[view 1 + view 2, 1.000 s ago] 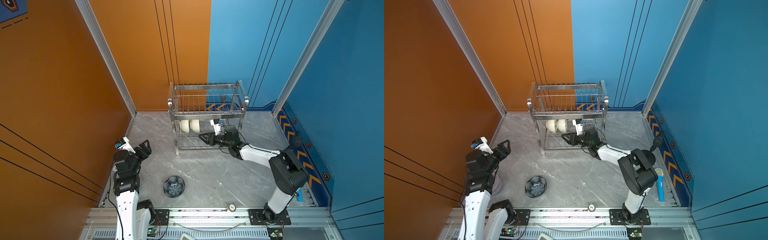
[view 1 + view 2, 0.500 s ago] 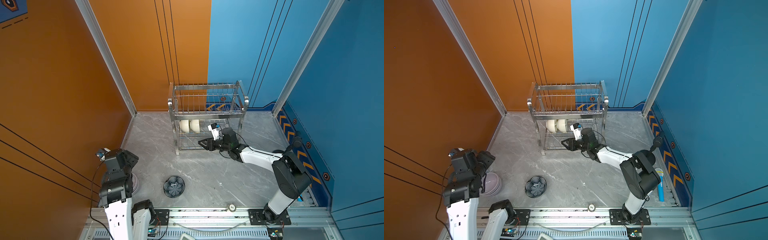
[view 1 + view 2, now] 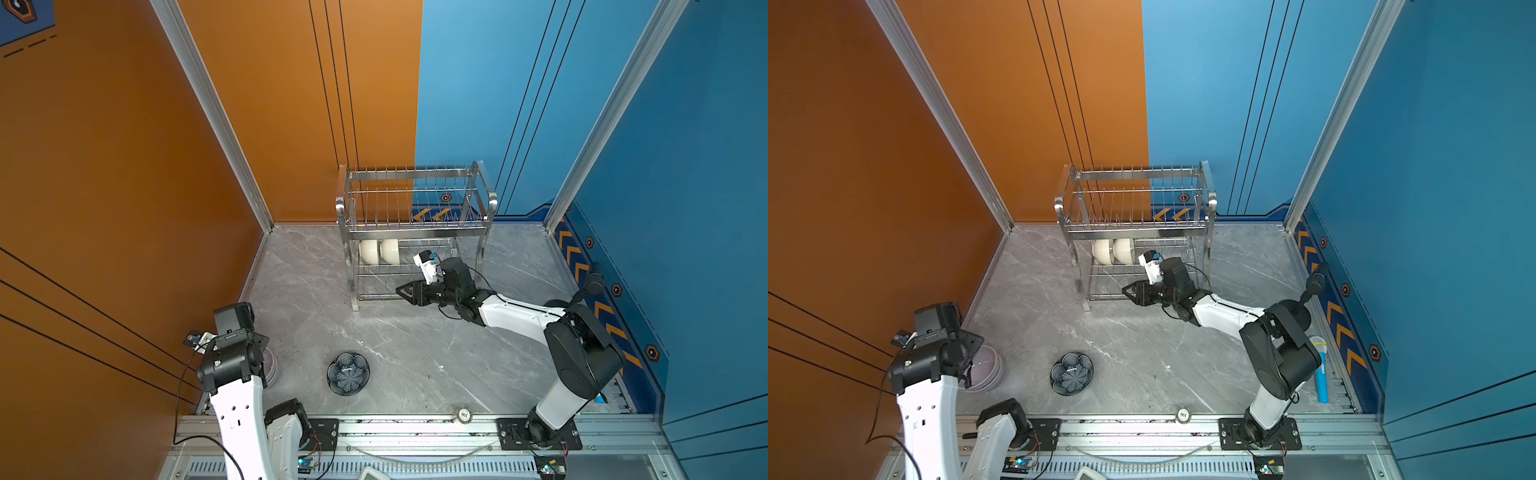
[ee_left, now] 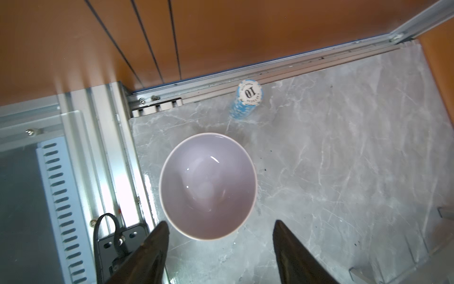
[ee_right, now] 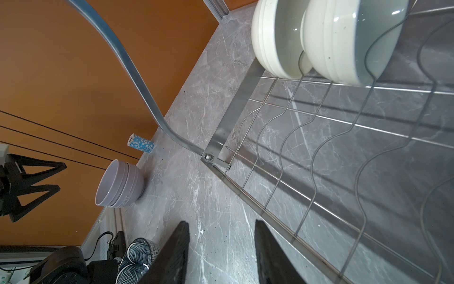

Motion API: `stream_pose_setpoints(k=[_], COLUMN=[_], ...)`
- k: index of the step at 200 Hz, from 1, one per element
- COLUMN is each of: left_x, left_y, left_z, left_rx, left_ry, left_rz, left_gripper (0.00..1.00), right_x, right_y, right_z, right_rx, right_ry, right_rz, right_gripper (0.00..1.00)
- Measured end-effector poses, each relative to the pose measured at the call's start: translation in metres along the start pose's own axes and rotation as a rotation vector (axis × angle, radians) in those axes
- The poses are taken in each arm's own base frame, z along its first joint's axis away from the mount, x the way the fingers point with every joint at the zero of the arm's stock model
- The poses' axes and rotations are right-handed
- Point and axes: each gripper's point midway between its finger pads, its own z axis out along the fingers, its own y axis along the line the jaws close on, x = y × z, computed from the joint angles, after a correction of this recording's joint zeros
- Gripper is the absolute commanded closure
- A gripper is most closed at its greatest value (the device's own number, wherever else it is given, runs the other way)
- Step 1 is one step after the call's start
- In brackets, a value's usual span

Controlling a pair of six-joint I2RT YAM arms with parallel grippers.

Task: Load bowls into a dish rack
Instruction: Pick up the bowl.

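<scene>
Two pale lilac round bowls (image 5: 120, 184), nested, sit just ahead of the left gripper (image 4: 219, 222), its jaws spread and empty. Looks like pickup time; next it should drop and pinch a rim. One dark blue-grey flower-rimmed bowl (image 3: 348, 373) waits well apart. Two cream-white round bowls (image 3: 379, 251) stand in the shiny steel wire dish rack (image 3: 415, 226), beyond the right gripper (image 5: 220, 222), jaws parted, empty.

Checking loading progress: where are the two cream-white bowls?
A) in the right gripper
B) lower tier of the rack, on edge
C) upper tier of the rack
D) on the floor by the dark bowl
B: the cream-white bowls stand on edge, side by side, on the lower tier of the dish rack.
</scene>
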Motion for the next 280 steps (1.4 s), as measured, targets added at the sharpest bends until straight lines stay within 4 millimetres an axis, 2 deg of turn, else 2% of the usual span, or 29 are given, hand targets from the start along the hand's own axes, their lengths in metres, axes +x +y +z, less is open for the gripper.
stream_pose_setpoints(k=[59,97,185,280], left_x=[0.003,0.014,0.041,0.04], left_y=[0.044,0.06,0.063,0.057], left_z=[0.013,0.021,0.048,0.065], left_rx=[-0.208,-0.266,-0.273,-0.265], left_ry=[0.078,0.143,0.26,0.265], left_rz=[-0.142,-0.21,-0.241,-0.259], left_gripper=[0.3,0.3,0.38,0.54], right_x=[0.003,0.003,0.003,0.002], right_y=[-0.002,-0.002,-0.003,-0.004], right_z=[0.0,0.0,0.0,-0.001], right_rx=[0.007,0.007,0.008,0.009], right_ry=[0.013,0.013,0.011,0.009], right_rz=[-0.006,-0.01,-0.009,-0.009], right_gripper=[0.55,0.55,0.55,0.55])
